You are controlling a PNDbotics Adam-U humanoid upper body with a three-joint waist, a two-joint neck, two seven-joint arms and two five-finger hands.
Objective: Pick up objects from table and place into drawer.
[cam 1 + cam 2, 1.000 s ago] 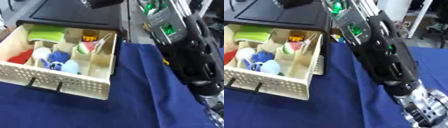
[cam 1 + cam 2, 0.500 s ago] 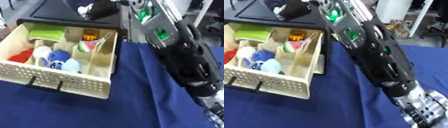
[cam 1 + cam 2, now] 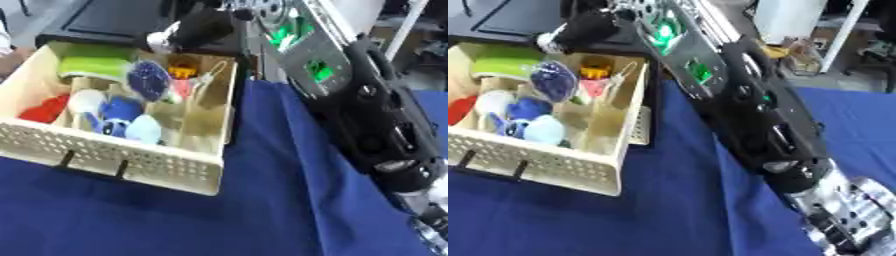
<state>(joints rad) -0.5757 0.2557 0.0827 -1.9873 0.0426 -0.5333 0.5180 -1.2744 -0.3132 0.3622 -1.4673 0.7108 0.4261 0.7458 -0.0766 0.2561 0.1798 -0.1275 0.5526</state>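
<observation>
Left eye view, right hand over perforated cream drawer, round dark-blue object

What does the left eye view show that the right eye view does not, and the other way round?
Only the left eye view shows the left wall of the cream perforated drawer and the whole red thing. Only the right eye view shows the drawer's outer right side. Both show the robot's black right hand above the drawer and a dark blue round thing under it.
</observation>
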